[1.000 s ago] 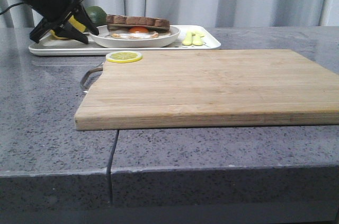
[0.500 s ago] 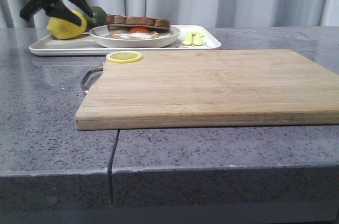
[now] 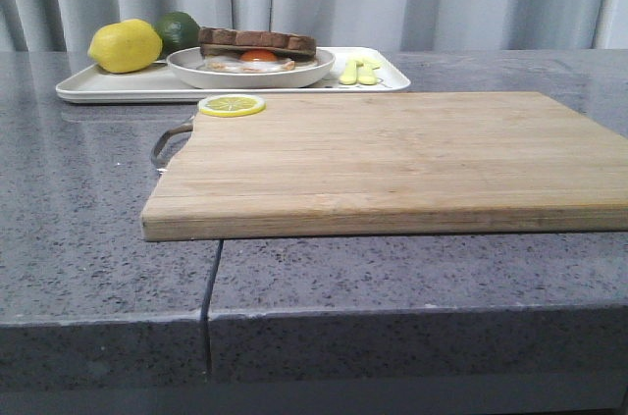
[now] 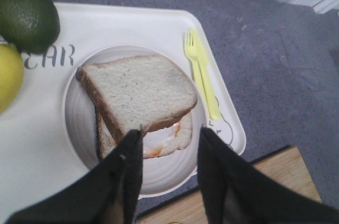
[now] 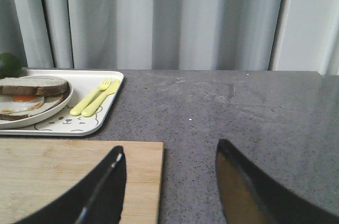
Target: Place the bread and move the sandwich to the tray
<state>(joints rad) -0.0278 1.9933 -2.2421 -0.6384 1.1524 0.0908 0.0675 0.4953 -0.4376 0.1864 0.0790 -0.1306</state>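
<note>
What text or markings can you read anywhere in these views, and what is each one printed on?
"EAR": grey capitals on the tray floor, seen in the left wrist view; the plate rim cuts off the letters' start, so the word may be longer.
No other words, numbers or brand marks are readable. The tray also bears a line drawing of a bear, which is not text.
</note>
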